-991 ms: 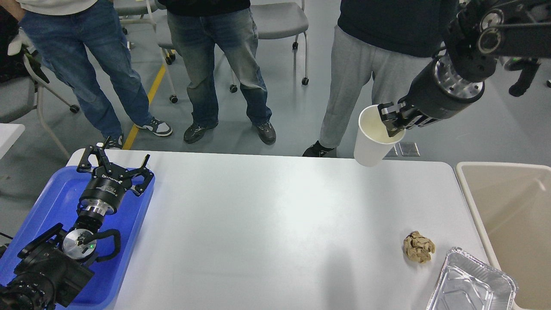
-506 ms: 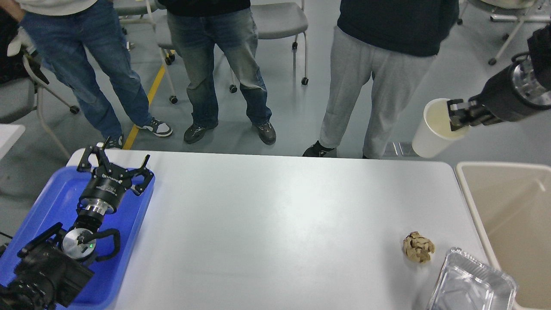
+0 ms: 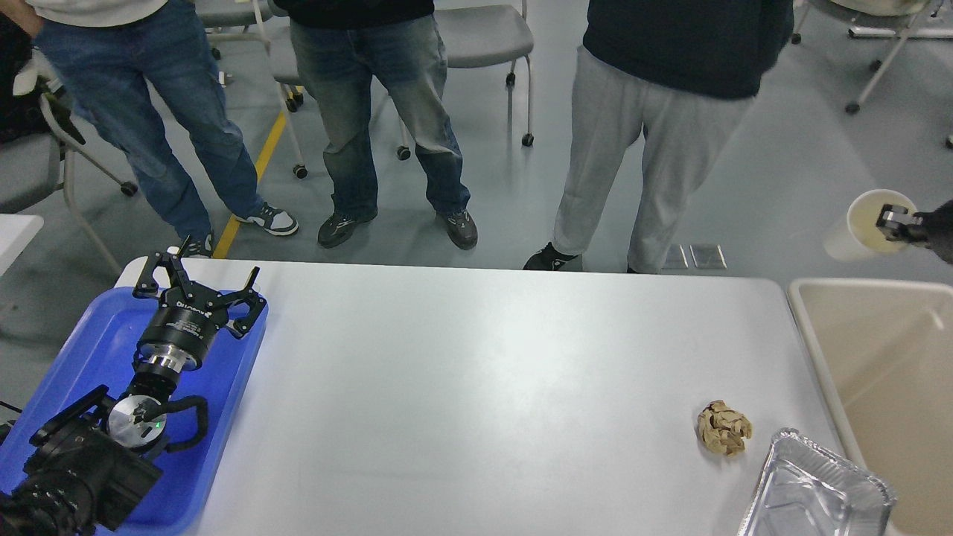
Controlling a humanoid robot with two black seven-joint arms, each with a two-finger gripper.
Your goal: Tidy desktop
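The white desktop (image 3: 461,387) fills the middle of the head view. A crumpled brown paper ball (image 3: 724,427) lies on it at the right, beside an empty foil tray (image 3: 811,491) at the front right corner. My right gripper (image 3: 893,222) is at the far right edge, shut on the rim of a white paper cup (image 3: 856,227), held tilted in the air above the far end of the beige bin (image 3: 878,350). My left gripper (image 3: 197,279) is open and empty above the blue tray (image 3: 89,350) at the left.
Three people stand just beyond the table's far edge. Chairs on wheels stand behind them and at the left. The beige bin stands against the table's right edge.
My right gripper has carried the paper cup to the right, from above the table's far right corner to above the bin. The left arm has not moved.
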